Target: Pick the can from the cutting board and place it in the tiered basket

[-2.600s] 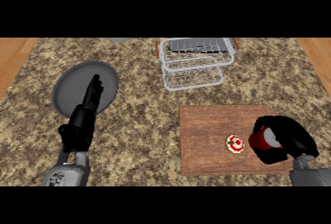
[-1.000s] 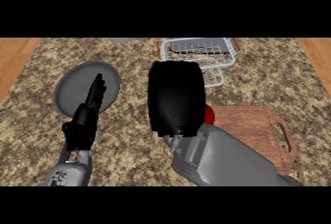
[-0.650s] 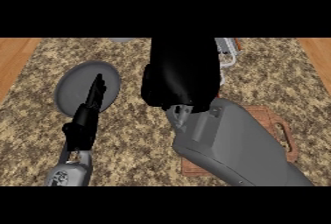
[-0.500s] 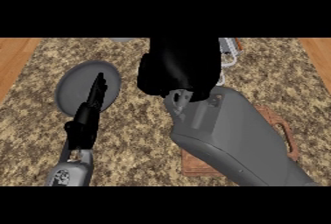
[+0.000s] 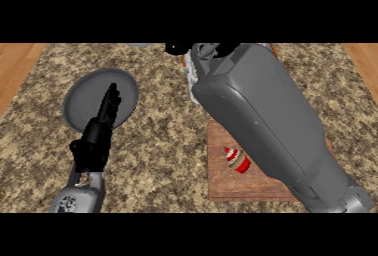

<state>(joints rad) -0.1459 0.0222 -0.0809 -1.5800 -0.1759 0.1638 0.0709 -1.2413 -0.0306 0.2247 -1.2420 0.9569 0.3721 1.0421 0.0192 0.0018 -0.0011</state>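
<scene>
A red and white striped object [image 5: 236,159] lies on the wooden cutting board [image 5: 229,187], its right part hidden behind my right forearm. That forearm runs from the lower right corner up to the top centre and covers the tiered basket. Only small black bits of my right hand [image 5: 177,48] show at the picture's upper edge, so its grip is hidden. My left hand [image 5: 94,142] rests open at the left with straight fingers pointing up over a grey plate [image 5: 81,102].
A speckled brown mat covers the counter, with wooden strips at its far left and right edges. The grey plate lies at the left of the mat. The cutting board sits at the lower right.
My right arm has stretched further forward, carrying the hand to the top edge and covering the basket. The striped object now shows on the cutting board. The left hand has not moved.
</scene>
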